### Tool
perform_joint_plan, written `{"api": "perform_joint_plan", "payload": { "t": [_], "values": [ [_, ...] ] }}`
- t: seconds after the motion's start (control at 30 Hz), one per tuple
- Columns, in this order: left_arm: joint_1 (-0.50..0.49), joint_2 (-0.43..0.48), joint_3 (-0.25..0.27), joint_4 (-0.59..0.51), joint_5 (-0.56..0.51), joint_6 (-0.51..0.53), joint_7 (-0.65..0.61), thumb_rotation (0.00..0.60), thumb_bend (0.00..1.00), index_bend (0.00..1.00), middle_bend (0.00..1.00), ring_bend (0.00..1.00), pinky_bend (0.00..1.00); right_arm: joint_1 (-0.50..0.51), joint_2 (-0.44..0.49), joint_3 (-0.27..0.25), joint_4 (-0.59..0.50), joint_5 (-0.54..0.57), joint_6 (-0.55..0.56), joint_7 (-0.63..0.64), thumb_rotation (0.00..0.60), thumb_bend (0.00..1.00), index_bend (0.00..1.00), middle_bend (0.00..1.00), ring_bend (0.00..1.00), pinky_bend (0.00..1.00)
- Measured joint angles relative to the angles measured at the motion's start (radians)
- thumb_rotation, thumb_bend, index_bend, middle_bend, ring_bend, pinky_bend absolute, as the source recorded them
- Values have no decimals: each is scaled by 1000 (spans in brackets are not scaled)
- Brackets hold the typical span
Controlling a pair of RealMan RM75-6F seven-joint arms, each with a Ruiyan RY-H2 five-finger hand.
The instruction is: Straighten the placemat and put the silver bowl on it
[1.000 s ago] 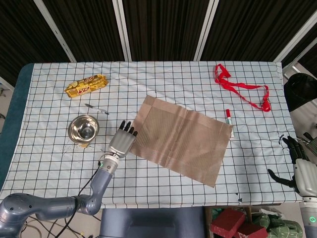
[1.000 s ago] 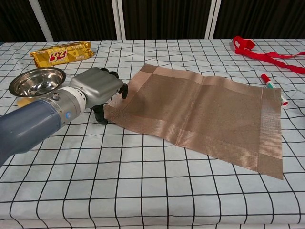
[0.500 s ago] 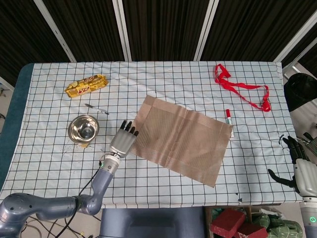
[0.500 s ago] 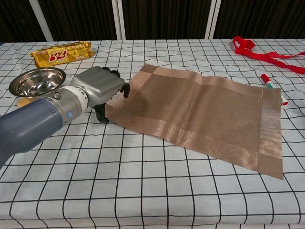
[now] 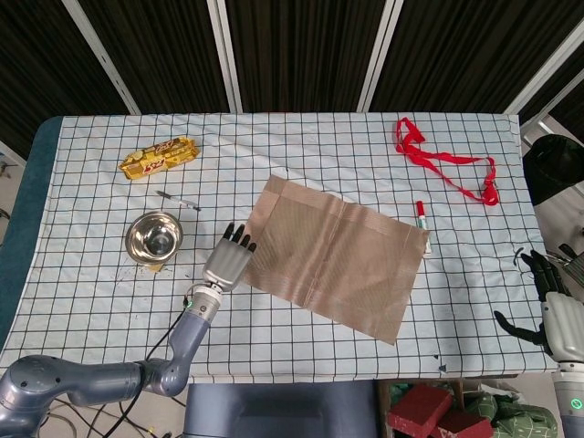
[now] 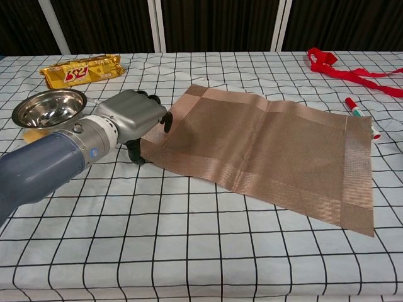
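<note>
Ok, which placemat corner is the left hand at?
The placemat's near-left corner, the one closest to the silver bowl; the left hand's fingers rest there. The other corners have nothing on them.

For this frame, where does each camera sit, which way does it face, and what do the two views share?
Head view: high above the near table edge, looking steeply down; left hand at the placemat, right hand beside the table.
Chest view: low at the near edge, facing across; only the left arm.
Shared: silver bowl, snack pack, red ribbon, marker.
</note>
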Motion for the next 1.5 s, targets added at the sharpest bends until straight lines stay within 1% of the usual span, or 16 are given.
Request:
{"api": "perform_joint_plan", "payload": {
  "t": [0.17,0.3,0.53,0.63,0.83,1.0,1.1,1.3,1.5],
  "values": [
    [-1,2,0,-2,-4,-7,0,600,309,363,231,76,117,0,1,0,-1,0,-1,0,600,187,99,0,0,175],
    [-2,6,3,-7,-5,-11,2,600,355,375,234,76,117,0,1,-1,0,1,-1,-1,600,187,100,0,0,175],
    [0,17,6,-27,-1,-12,-6,600,368,376,234,76,117,0,1,-1,-3,2,-3,-2,600,186,103,0,0,175],
    [0,18,6,-32,3,-14,-15,600,368,393,237,76,117,0,1,-1,-4,2,-3,-3,600,187,103,0,0,175],
    [-1,20,8,-33,14,-19,-30,600,362,465,249,76,117,1,1,-2,-4,2,-5,-4,600,186,103,0,0,175],
    [-1,22,9,-33,21,-22,-41,600,361,565,261,76,117,1,2,-2,-5,3,-6,-2,600,187,103,0,0,175],
    [-1,25,13,-33,28,-24,-46,600,363,593,266,76,117,1,3,-2,-6,2,-6,-1,600,187,103,0,0,175],
    [1,36,19,-38,30,-26,-45,600,440,611,271,76,117,1,3,-3,-6,2,-6,-2,600,187,104,0,0,175],
    [6,51,23,-47,25,-25,-45,600,485,611,276,76,123,1,2,-3,-6,2,-7,-4,600,186,106,0,0,175]
  ]
}}
